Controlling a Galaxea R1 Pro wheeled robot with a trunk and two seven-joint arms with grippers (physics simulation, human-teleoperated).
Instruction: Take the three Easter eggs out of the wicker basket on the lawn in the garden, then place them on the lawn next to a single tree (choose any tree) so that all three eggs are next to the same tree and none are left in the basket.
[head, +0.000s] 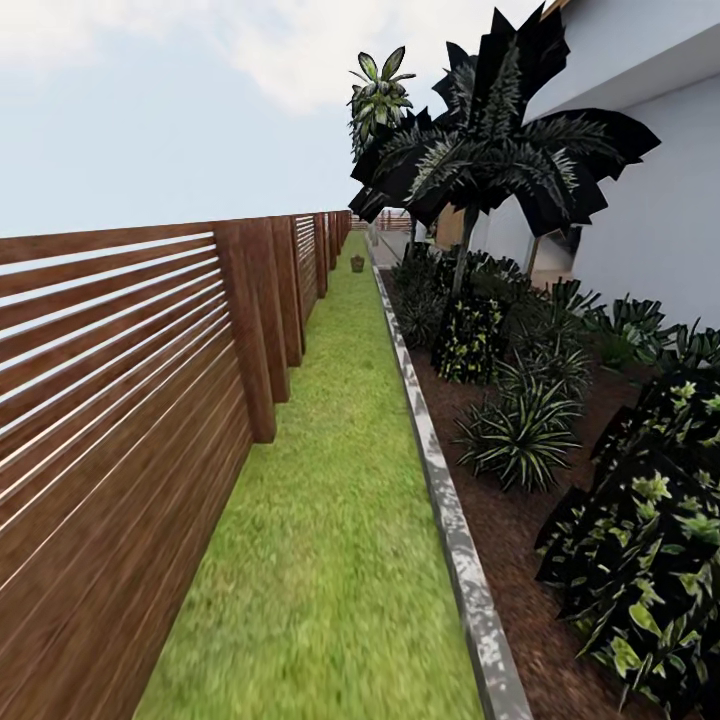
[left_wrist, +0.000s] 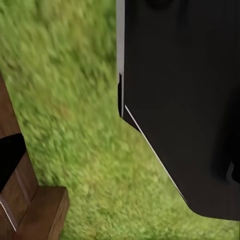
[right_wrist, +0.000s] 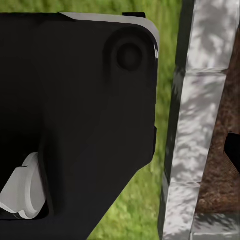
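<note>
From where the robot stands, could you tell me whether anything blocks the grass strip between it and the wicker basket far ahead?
Nothing visible does. The lawn runs open between the wooden fence and the stone kerb up to the small wicker basket in the distance.

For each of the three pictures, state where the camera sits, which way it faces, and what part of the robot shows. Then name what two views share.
Head view: high on the robot, facing along the lawn between fence and kerb; distant basket.
Left wrist view: facing down at grass beside the fence; black robot body.
Right wrist view: facing down at grass and kerb; black robot body.
Shared: lawn everywhere.
</note>
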